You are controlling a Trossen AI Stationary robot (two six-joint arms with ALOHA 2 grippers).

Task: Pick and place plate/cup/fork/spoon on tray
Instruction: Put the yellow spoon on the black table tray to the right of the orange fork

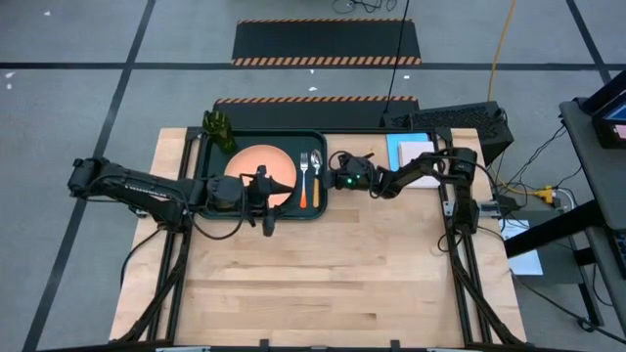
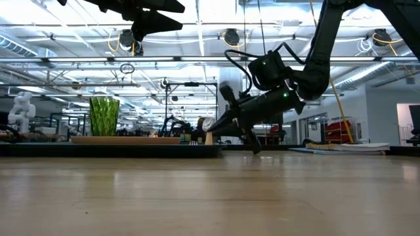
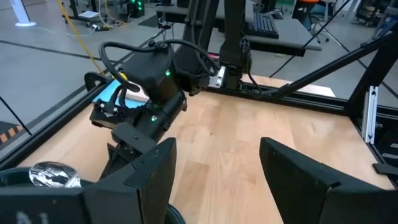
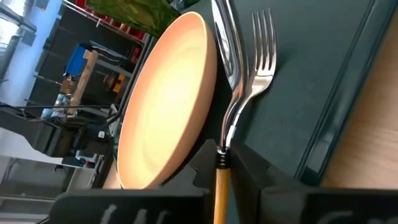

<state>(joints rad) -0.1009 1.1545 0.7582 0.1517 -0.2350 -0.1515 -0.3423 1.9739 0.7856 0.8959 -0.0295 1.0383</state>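
Both arms are matte black, built of chunky jointed segments, with black cables looping loosely off the wrist housings. The right gripper (image 1: 333, 172) carries a boxy black wrist block with small glowing green indicator lights, a thick black cable arching over it, and small screws on a flat bracket at its side. The left gripper (image 3: 214, 177) ends in two broad, flat, dark fingers (image 3: 146, 177) with squared edges and a dull plastic finish, and its arm shows as slim black links with rounded joint housings.
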